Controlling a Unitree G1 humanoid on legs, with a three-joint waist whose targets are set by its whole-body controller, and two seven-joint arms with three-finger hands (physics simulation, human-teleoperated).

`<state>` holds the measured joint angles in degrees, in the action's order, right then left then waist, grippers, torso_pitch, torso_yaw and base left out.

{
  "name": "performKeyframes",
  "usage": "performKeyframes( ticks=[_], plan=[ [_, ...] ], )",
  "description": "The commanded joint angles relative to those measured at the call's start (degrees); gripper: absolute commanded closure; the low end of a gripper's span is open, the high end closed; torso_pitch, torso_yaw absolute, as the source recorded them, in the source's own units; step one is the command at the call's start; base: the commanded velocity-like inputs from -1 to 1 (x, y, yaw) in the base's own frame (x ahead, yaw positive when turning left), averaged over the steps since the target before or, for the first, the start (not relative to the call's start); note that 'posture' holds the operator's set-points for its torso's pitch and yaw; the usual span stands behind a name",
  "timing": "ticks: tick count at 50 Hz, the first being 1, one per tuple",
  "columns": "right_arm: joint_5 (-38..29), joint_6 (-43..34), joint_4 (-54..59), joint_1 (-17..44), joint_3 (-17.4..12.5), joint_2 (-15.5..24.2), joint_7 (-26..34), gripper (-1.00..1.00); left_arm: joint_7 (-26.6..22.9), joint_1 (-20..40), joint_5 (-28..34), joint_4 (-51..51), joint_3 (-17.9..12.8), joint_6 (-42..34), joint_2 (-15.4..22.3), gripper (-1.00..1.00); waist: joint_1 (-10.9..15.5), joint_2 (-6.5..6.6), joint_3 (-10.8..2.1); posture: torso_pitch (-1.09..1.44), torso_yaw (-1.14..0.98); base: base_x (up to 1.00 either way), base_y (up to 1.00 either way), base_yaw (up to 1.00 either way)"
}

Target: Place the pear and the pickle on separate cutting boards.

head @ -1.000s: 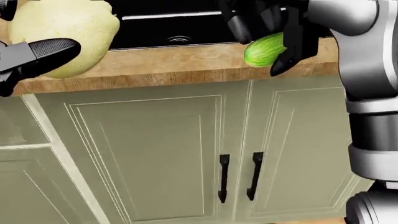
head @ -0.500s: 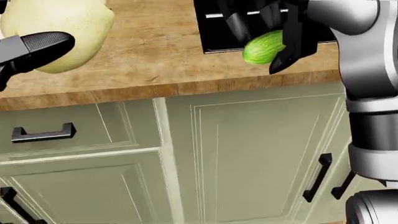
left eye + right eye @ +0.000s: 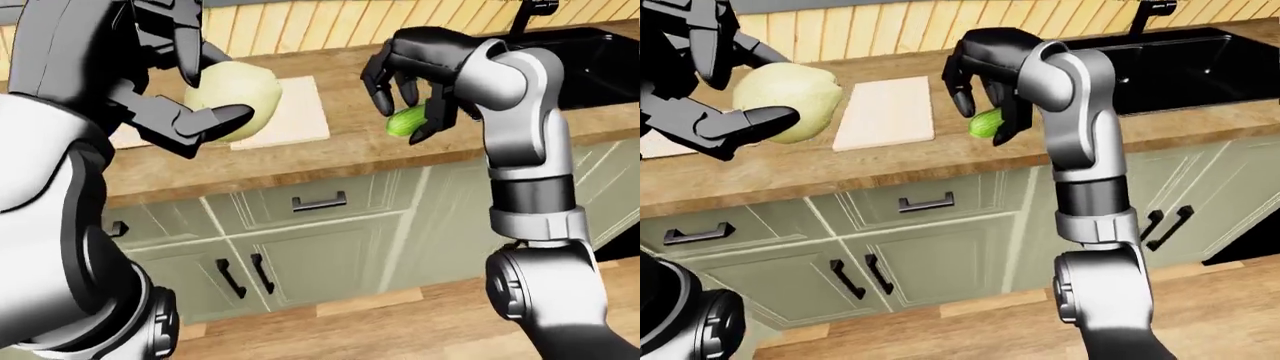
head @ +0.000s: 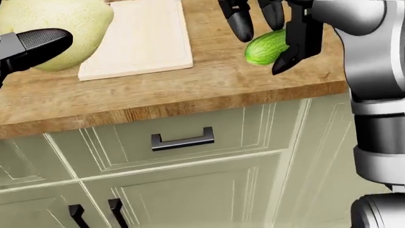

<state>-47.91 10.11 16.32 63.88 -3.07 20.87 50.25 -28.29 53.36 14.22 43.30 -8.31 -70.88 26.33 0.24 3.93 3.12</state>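
The wooden counter [image 3: 940, 161] runs across all three views above pale green cabinets [image 3: 940, 255] with dark handles. A black sink [image 3: 1200, 67] shows only in the two eye views, at their right edge; the head view looks down too steeply to catch it.

One pale cutting board [image 4: 142, 40] lies flat on the counter between my two hands. In the right-eye view a corner of a second pale board [image 3: 660, 146] peeks out at the left edge, mostly hidden by my left hand; the head view does not show it at all.

My left hand [image 3: 710, 97] is closed round the pear [image 3: 790, 101], a big yellowish fruit: fingers curl over its top and the thumb presses in from below, so it is lifted off the wood, up over the counter just left of the board. In the head view only one textured fingertip [image 4: 44, 40] of that hand is visible, lying across the pear's lower left.

My right hand [image 3: 410, 90] pinches the pickle [image 4: 266, 47], small and bright green, between two upper fingers and the thumb, which reaches down past its right end. The pickle tilts, held above the counter to the right of the board and near the counter's edge, touching neither
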Motion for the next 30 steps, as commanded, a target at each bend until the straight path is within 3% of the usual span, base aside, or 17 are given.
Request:
performKeyframes(
  ticks=[1, 2, 3, 4, 5, 6, 9, 17, 21, 22, 24, 25, 26, 27, 28, 29, 30],
  plan=[
    [0.60, 1.81, -0.27, 1.75, -0.30, 0.45, -1.95, 1.00, 0.85, 1.12, 0.77, -0.15, -0.68, 1.19, 0.44, 1.00, 2.12, 3.55, -3.35, 0.00, 0.00, 0.00, 0.00, 1.00],
    [0.62, 1.93, -0.06, 1.94, -0.36, 0.45, -2.14, 1.00, 0.85, 1.15, 0.78, -0.12, -0.66, 1.12, 0.43, 1.00, 1.72, 2.28, -1.04, 0.00, 0.00, 0.00, 0.00, 1.00],
    [0.62, 1.85, 0.02, 2.07, -0.42, 0.41, -2.29, 1.00, 0.84, 1.16, 0.80, -0.04, -0.64, 1.02, 0.45, 1.00, 0.91, 2.87, -1.98, 0.00, 0.00, 0.00, 0.00, 1.00],
    [0.60, 1.62, -0.03, 1.96, -0.42, 0.36, -2.13, 1.00, 0.84, 1.08, 0.81, -0.02, -0.67, 1.03, 0.44, 1.00, 0.29, 3.04, -2.12, 0.00, 0.00, 0.00, 1.00, 0.00],
    [0.68, 1.23, -0.13, 1.89, -0.50, 0.26, -1.98, 1.00, 0.80, 1.13, 0.79, -0.01, -0.73, 0.98, 0.48, 1.00, 1.39, -0.11, -1.76, 0.00, 0.00, 0.00, 0.16, 0.00],
    [0.83, 0.60, -0.40, 1.95, -0.60, 0.13, -1.71, 1.00, 0.80, 1.07, 0.78, 0.00, -0.78, 1.05, 0.49, 1.00, 0.64, 0.33, -0.73, 0.00, 0.00, 0.00, 0.00, 0.00],
    [1.13, -0.07, -0.65, 1.92, -0.63, 0.08, -1.55, 1.00, 0.81, 0.99, 0.78, 0.15, -0.78, 0.93, 0.50, 1.00, 0.07, -0.79, -0.73, 0.00, 0.00, 0.00, 0.00, 0.00],
    [1.43, -0.05, -0.98, 2.06, -0.52, 0.39, -1.88, 1.00, 0.87, 1.02, 0.82, 0.12, -0.58, 0.96, 0.38, 1.00, 0.17, -1.73, -0.62, 0.00, 0.00, 0.00, 0.00, 0.00],
    [1.15, 0.45, -0.69, 2.06, -0.46, 0.54, -2.49, 1.00, 0.90, 0.88, 0.84, 0.08, -0.64, 1.17, 0.32, 1.00, 0.73, -2.79, 0.15, 0.00, 0.00, 0.00, 0.00, 0.00],
    [1.19, 0.53, -0.83, 1.92, -0.48, 0.52, -2.48, 1.00, 0.92, 0.87, 0.86, 0.09, -0.61, 1.16, 0.29, 1.00, 0.79, -2.40, -0.32, 0.00, 0.00, 0.00, 0.09, 0.00],
    [1.18, 0.61, -0.77, 1.89, -0.52, 0.54, -2.57, 1.00, 0.91, 0.82, 0.86, 0.06, -0.64, 1.26, 0.30, 1.00, 0.57, -3.45, -1.12, 0.00, 0.00, 0.00, 0.14, 0.00],
    [1.17, 0.68, -0.70, 1.92, -0.53, 0.56, -2.67, 1.00, 0.89, 0.86, 0.87, 0.04, -0.66, 1.23, 0.32, 1.00, 0.57, -4.82, -2.08, 0.00, 0.00, 0.00, 0.20, 0.00],
    [1.18, 0.74, -0.72, 1.82, -0.55, 0.56, -2.77, 1.00, 0.89, 0.82, 0.88, 0.19, -0.61, 1.13, 0.30, 1.00, -0.26, -7.19, -2.95, 0.00, 0.00, 0.00, 0.25, 0.00],
    [1.21, 0.63, -0.80, 1.86, -0.58, 0.54, -2.69, 1.00, 0.87, 0.76, 0.90, 0.31, -0.58, 1.08, 0.29, 1.00, 0.76, -3.07, -2.39, 0.00, 0.00, 0.00, 0.26, 0.00],
    [1.24, 0.54, -0.93, 1.81, -0.60, 0.52, -2.62, 1.00, 0.84, 0.81, 0.90, 0.32, -0.61, 1.01, 0.33, 1.00, -0.30, -4.27, -2.51, 0.00, 0.00, 0.00, 0.26, 0.00],
    [1.26, 0.48, -1.01, 1.80, -0.63, 0.52, -2.58, 1.00, 0.82, 0.89, 0.91, 0.33, -0.62, 0.94, 0.36, 1.00, -0.46, -4.36, -2.72, 0.00, 0.00, 0.00, 0.25, 0.00],
    [1.28, 0.46, -1.01, 1.79, -0.64, 0.54, -2.58, 1.00, 0.79, 0.97, 0.91, 0.33, -0.59, 0.90, 0.39, 1.00, -0.52, -3.46, -2.76, 0.00, 0.00, 0.00, 0.26, 0.00]
  ],
)
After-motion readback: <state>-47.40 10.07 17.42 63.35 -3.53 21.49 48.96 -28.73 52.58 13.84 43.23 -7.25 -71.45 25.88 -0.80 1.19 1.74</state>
